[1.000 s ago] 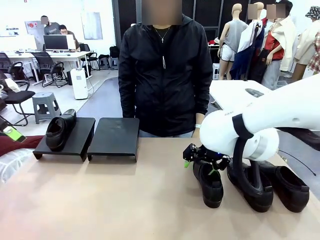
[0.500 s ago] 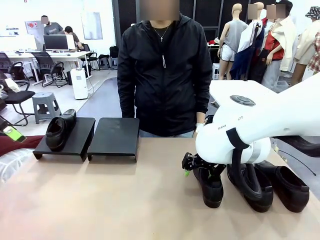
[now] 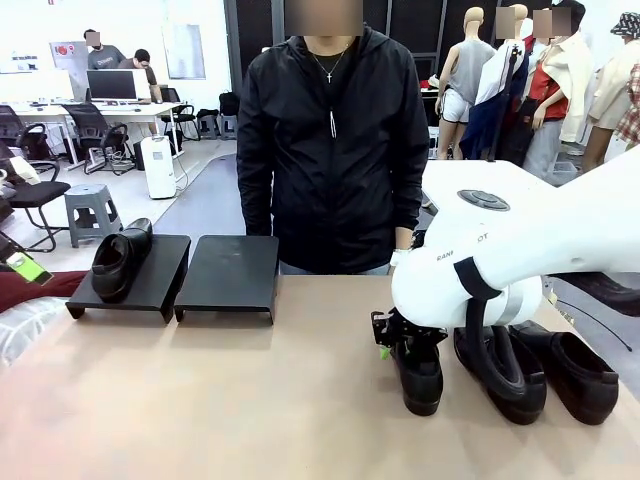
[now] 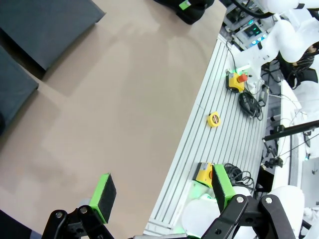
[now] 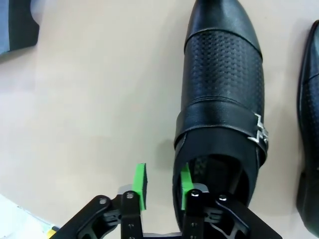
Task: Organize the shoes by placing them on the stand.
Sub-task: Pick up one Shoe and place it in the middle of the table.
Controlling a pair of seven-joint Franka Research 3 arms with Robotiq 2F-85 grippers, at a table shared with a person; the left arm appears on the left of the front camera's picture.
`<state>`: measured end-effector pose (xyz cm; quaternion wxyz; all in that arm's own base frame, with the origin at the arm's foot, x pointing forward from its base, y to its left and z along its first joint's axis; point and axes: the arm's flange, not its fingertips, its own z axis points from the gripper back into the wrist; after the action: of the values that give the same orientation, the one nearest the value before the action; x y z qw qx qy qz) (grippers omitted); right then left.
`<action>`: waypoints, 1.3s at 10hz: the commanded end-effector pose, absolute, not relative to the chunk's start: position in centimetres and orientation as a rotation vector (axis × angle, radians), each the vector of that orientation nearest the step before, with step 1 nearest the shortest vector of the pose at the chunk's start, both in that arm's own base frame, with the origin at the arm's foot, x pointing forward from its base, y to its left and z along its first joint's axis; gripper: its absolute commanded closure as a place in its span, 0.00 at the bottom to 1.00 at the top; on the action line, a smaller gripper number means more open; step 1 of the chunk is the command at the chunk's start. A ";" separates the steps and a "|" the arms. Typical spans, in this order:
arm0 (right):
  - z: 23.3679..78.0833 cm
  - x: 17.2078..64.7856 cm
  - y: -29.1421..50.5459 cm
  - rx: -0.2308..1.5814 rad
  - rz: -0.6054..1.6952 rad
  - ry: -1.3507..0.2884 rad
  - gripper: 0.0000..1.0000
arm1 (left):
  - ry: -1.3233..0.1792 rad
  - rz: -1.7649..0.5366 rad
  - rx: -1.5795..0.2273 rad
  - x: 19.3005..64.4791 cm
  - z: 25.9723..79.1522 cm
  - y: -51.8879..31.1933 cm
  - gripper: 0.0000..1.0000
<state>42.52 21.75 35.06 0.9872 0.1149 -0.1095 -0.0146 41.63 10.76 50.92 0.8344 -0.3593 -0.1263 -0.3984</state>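
Shoes, four glossy black slip-ons, sit in two groups on a tan table (image 3: 200,400). At far left, one shoe (image 3: 118,262) rests on the left section (image 3: 160,285) of the black stand, toe pointing away from the robot. The stand's right section (image 3: 232,272) sits just beside it. In the left wrist view, the left gripper (image 4: 162,191) hangs above the table near its edge, green pads wide apart, holding nothing. A person (image 3: 335,150) in a black jacket stands at the far side, in the middle. Right of centre, the right gripper (image 3: 392,338) is down at the heel end of a second shoe (image 3: 420,375) on the table. In the right wrist view its jaws, narrowly apart, straddle the side wall of the shoe's opening. One pad (image 5: 186,181) is inside and the other (image 5: 141,185) outside, with a strip of table showing between it and the leather. Two more shoes (image 3: 500,372) (image 3: 578,375) lie farther right, side by side.
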 end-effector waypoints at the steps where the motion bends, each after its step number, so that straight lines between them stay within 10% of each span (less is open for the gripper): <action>1: 35.7 42.7 21.9 0.215 -0.047 -0.227 1.00 | -0.253 -0.841 -0.761 41.4 51.2 10.9 0.00; 7: 43.0 41.5 17.2 0.223 -0.093 -0.246 1.00 | -0.253 -0.841 -0.761 41.4 51.2 10.9 0.00; 11: 51.9 31.1 12.5 0.245 0.000 -0.150 1.00 | -0.253 -0.841 -0.761 41.4 51.2 10.9 0.00; 13: 50.5 36.5 14.9 0.250 -0.084 -0.257 1.00 | -0.253 -0.841 -0.761 41.4 51.2 10.9 0.00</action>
<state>33.13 13.82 51.92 0.9863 0.1192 -0.1098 -0.0316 41.64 10.79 50.93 0.8345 -0.3592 -0.1263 -0.3982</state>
